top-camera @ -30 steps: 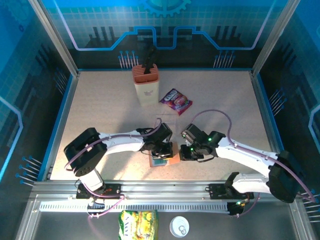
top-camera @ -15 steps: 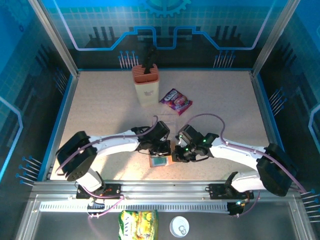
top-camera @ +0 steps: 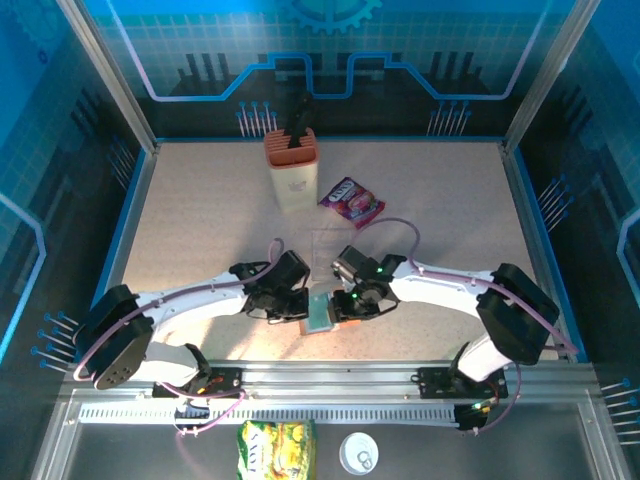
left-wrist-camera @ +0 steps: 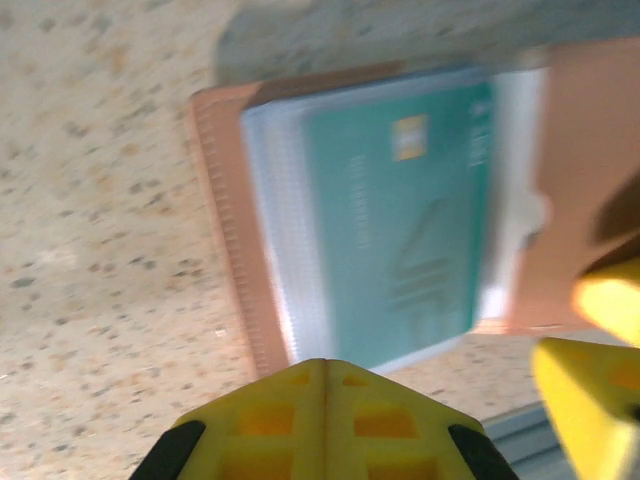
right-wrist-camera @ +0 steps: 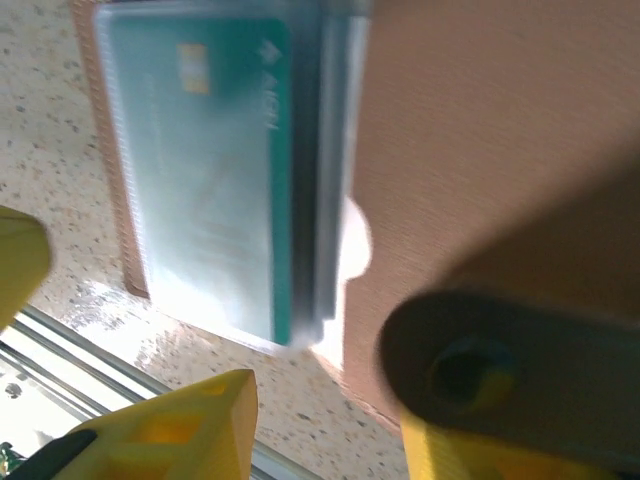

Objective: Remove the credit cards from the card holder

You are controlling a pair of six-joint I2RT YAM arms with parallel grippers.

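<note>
Left gripper [left-wrist-camera: 325, 385]: yellow fingers closed flat against each other along one seam, tips at the 6 o'clock edge of the card holder [left-wrist-camera: 222, 240] in the left wrist view. It cannot be told whether they touch or pinch that edge.

Right gripper [top-camera: 343, 310]: jaws apart. In the right wrist view one yellow finger [right-wrist-camera: 175, 430] sits at 7 o'clock, beside the sleeves. The other finger, with a dark round part, lies over the holder's brown flap at 5 o'clock.

Card holder: lying open on the speckled table [top-camera: 200, 220], at 6 o'clock of the surface in the top view, close to the near rail. The left gripper is at its 9 o'clock and the right gripper at its 3 o'clock.

Credit card [left-wrist-camera: 400, 230]: teal with a small yellow chip, lying flat inside the clear sleeves of the holder. Further sleeve edges are stacked beside it, and their contents are too blurred to read.

Surroundings: a clear plastic box [top-camera: 330, 245] lies at 12 o'clock of the holder. A purple snack packet [top-camera: 351, 200] is beyond it, and a salmon block [top-camera: 291, 170] with dark handles stands at 11 o'clock.
</note>
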